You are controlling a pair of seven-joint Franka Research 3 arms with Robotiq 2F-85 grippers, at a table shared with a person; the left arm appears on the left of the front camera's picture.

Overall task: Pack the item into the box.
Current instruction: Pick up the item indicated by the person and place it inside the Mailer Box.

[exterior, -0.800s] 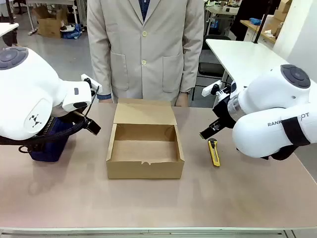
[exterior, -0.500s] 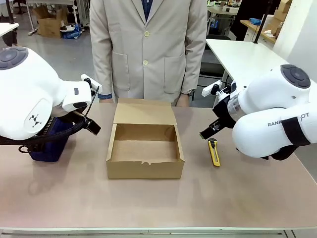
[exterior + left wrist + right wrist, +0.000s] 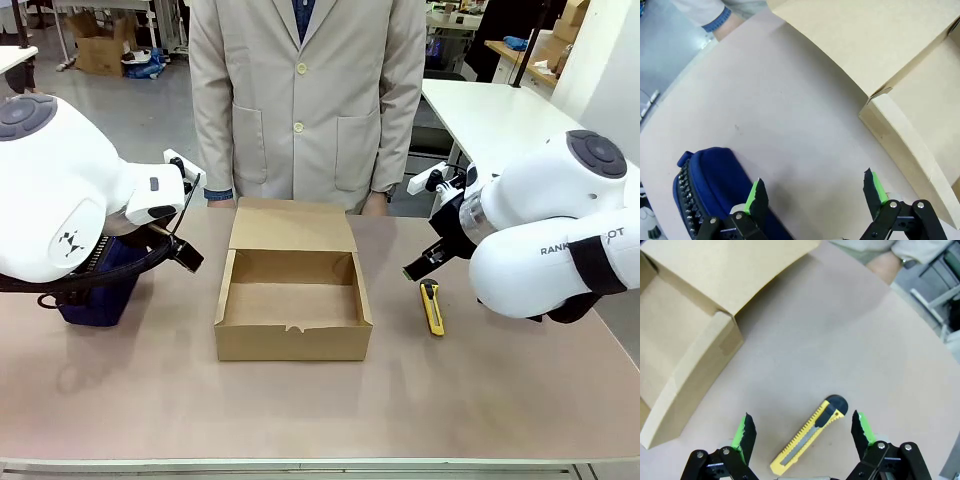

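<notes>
The yellow utility knife (image 3: 431, 306) lies flat on the table to the right of the brown cardboard box (image 3: 292, 330), whose flap lid stands open at the far side and whose inside is bare. In the right wrist view the knife (image 3: 809, 437) lies between and just below my right gripper's (image 3: 802, 427) spread fingers; that gripper (image 3: 418, 266) is open, hovering over the knife's black far end. My left gripper (image 3: 188, 256) hangs open left of the box (image 3: 910, 115), holding nothing.
A navy zipped pouch (image 3: 95, 285) sits under my left arm, also seen by the left fingers (image 3: 715, 190). A person in a beige coat (image 3: 305, 100) stands at the far edge behind the box, hands resting at the table's edge.
The person has shifted slightly to the right. Both arms, the knife and the box stay where they were.
</notes>
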